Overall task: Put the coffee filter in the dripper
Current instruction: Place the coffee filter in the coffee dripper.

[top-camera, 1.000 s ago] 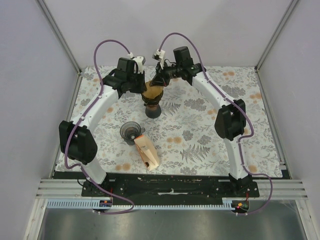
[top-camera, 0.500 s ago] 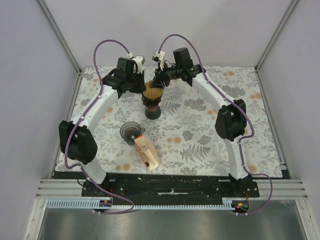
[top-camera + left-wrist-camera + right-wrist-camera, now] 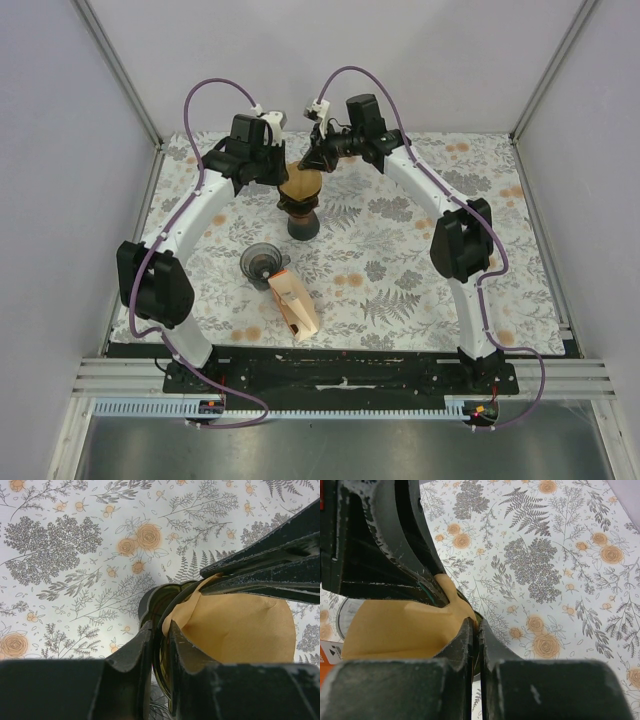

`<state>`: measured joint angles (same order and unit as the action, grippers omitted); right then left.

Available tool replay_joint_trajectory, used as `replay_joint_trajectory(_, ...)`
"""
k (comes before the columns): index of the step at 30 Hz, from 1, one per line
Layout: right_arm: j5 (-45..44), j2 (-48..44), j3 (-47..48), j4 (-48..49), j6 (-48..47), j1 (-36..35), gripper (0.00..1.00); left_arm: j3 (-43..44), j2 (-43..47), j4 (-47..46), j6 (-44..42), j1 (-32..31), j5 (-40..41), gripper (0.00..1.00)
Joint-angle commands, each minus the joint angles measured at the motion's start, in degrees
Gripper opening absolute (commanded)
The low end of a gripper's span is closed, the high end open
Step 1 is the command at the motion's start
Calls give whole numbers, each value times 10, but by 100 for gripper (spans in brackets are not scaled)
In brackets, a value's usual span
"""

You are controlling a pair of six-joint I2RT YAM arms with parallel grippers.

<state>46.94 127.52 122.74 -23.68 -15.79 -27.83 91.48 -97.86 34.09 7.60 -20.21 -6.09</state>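
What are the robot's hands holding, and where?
Left gripper clamps the dripper by its rim; right gripper pinches the coffee filter by its edge.

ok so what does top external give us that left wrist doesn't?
Only top external: the box and the whole grey cup lying nearer the arm bases.
Only left wrist: the left gripper clamped over the dripper rim, and the right gripper pinching the filter edge.
Both: brown filter at the dripper's mouth, flowered tablecloth.
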Motion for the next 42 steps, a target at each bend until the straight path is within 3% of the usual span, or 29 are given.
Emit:
replay_joint_trajectory(1, -7, -15, -9, 25, -7, 3, 5, 3, 10, -4, -15, -3, -6, 23)
replay_joint_trajectory(3, -9, -17, -14, 25, -11, 3, 7, 3, 12, -4, -15, -3, -4, 23)
replay_joint_trajectory(6, -15, -21, -18, 25, -6, 5, 33, 3, 12, -4, -16, -3, -4, 24)
replay_joint_trajectory(9, -25, -34, -22, 26, -5, 7, 49, 3, 14, -3, -18, -3, -2, 28)
replay_joint_trajectory(19, -40, -99, -50, 25, -16, 12, 74, 16, 30, -3, -27, -2, -2, 45)
replay_joint_trajectory(31, -52, -120, -56, 21, -9, 11, 77, 25, 38, 5, -34, -3, 0, 55)
replay_joint_trajectory(37, -55, -149, -62, 21, 13, 4, 70, 55, 40, 15, -42, -2, 13, 58)
replay_joint_trajectory(42, -99, -170, -73, 21, 35, -8, 58, 76, 47, 22, -44, 0, 27, 59)
